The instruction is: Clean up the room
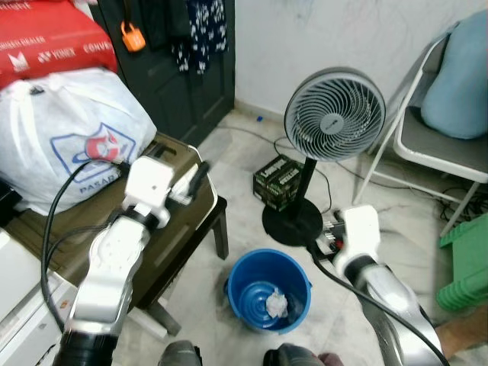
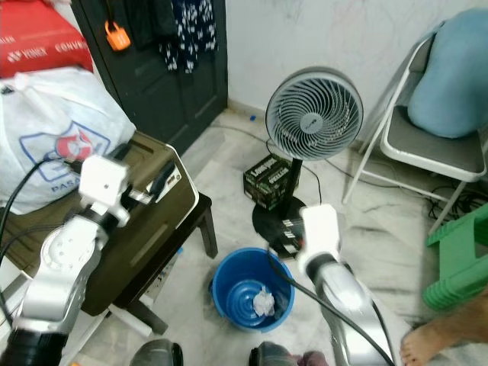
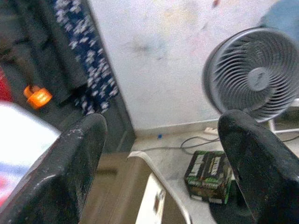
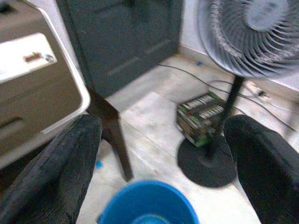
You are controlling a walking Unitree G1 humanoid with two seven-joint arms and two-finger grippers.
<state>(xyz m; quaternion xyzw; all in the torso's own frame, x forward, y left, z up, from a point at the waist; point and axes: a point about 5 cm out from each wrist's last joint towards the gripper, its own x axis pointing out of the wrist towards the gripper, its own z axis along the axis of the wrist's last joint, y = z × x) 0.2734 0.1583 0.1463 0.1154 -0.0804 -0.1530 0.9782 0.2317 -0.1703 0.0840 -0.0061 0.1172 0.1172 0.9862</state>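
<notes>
Blue plastic bucket [image 1: 267, 290] stands upright on the pale marble floor [image 1: 358, 229], its mouth facing up, just in front of the fan's [image 1: 334, 114] round black base. Inside lies a crumpled whitish wad [image 1: 277, 303], probably paper; it is too small and blurred to tell for sure. The bucket's near rim is cut off in the right wrist view. The left gripper [image 3: 159, 154] hovers over the dark low surface [image 1: 164, 229] beside the white plastic bag [image 1: 65, 133], fingers [image 3: 70, 163] spread wide with nothing between them, aimed towards the fan and the green-and-black box [image 1: 278, 181] on the floor. The right gripper [image 4: 163, 158] hangs near the fan's base, its fingers also wide apart and empty. A folding chair [image 1: 427, 145] with a blue cushion [image 1: 461, 84] is cropped at the edge, as is a green stool [image 1: 461, 267].
</notes>
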